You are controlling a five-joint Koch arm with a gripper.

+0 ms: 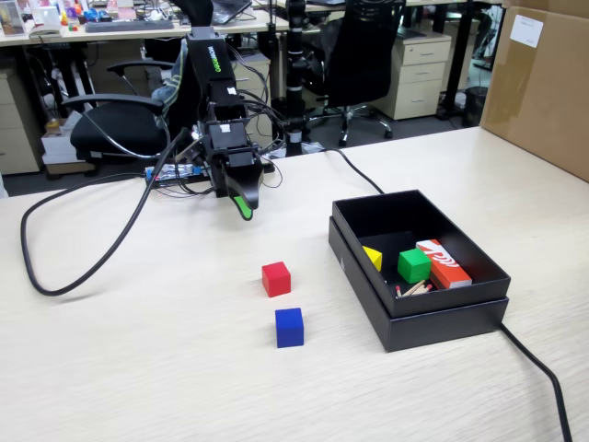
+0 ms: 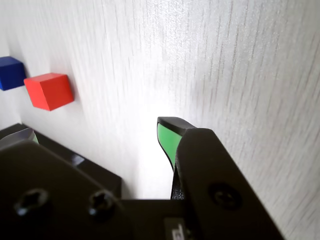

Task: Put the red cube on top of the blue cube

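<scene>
With the gripper (image 1: 243, 208) empty, finger gap not discernible, it should open wide and descend squarely over the red cube (image 1: 276, 278), which sits at eleven o'clock of the blue cube (image 1: 289, 327).

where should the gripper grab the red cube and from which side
Probably from above, closing on two opposite vertical faces of the red cube. It sits flat on the table with open space on every side; the blue cube lies apart from it, nearer the fixed camera, so the jaws should have room. The gripper hangs well behind it, holding nothing.
</scene>
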